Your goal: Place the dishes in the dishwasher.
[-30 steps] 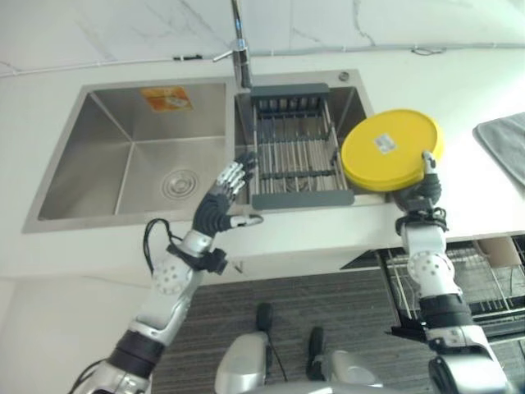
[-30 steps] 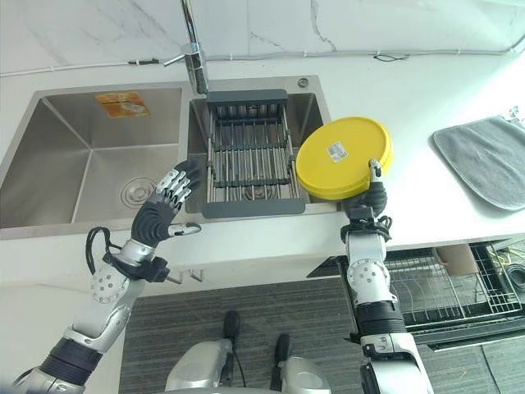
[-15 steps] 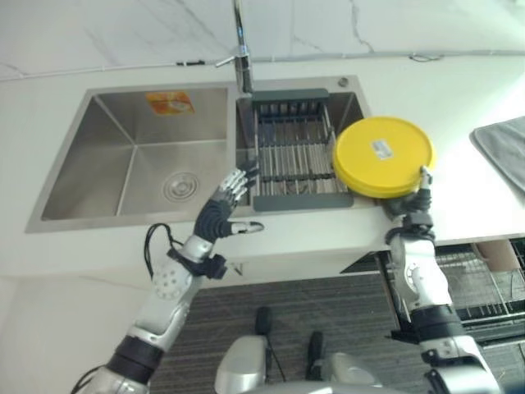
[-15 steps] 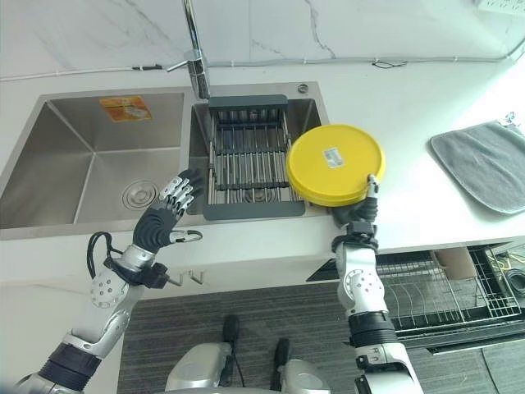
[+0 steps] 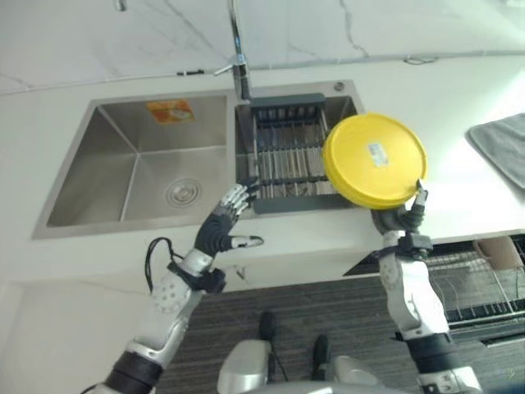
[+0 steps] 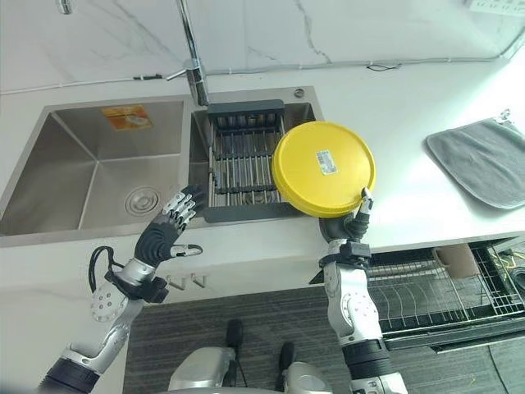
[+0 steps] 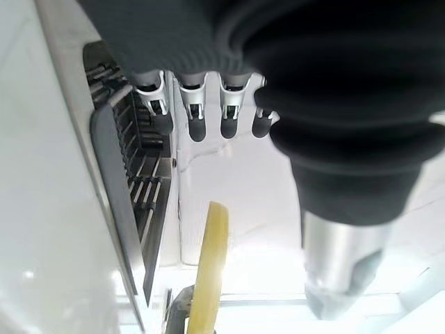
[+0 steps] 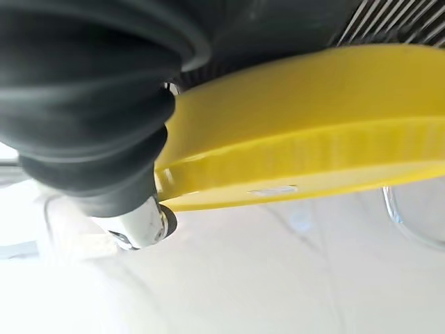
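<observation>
I have the yellow plate point(image 6: 323, 168) pinched at its near rim in my right hand point(image 6: 354, 227), held nearly flat above the tabletop point(image 6: 410, 123), its underside with a small label facing my head camera. It overlaps the right end of the dark dish rack point(image 6: 246, 168) that sits in the smaller right basin of the steel sink point(image 6: 98, 176); I cannot tell whether plate and rack touch. My left hand point(image 5: 223, 228) hangs over the front edge of the sink, just left of the rack, fingers straight and spread, thumb out to the side, holding nothing. The faucet point(image 6: 190, 57) rises behind the rack, between the two basins. A grey mat point(image 6: 484, 160) lies on the tabletop well to the right. Below the tabletop edge on the right, I see the dishwasher's wire rack point(image 6: 435, 291) pulled out, with my right forearm just beside its left end.
</observation>
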